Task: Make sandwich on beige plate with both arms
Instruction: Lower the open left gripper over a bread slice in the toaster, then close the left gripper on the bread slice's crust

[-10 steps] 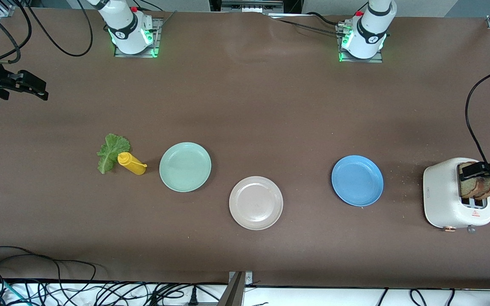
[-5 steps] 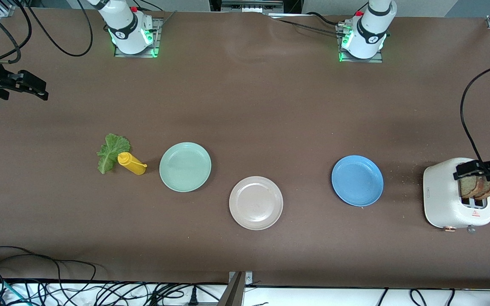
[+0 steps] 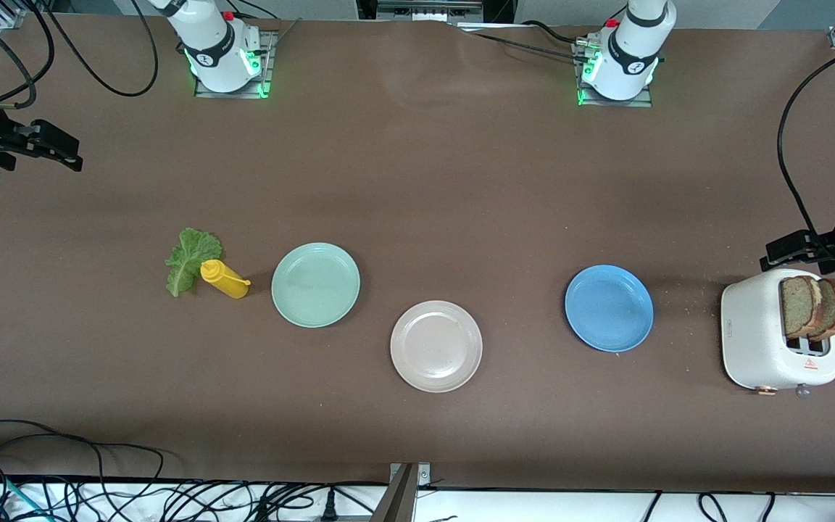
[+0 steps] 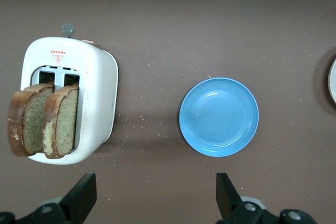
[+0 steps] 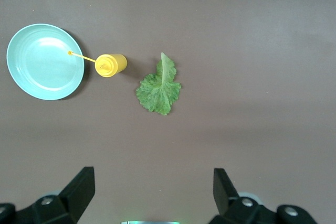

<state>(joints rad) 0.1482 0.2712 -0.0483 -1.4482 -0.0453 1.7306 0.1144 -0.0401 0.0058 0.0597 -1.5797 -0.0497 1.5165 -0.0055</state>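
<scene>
The beige plate sits bare on the desk, nearer the front camera than the green plate and blue plate flanking it. Two bread slices stand in the toaster at the left arm's end; the lettuce lies close to a yellow bottle toward the right arm's end. The left pincer hovers released high up, clear of the toaster. The right pincer, also released, waits over bare desk. No step is done; fetching bread likely comes first, which calls for lowering astride one slice.
</scene>
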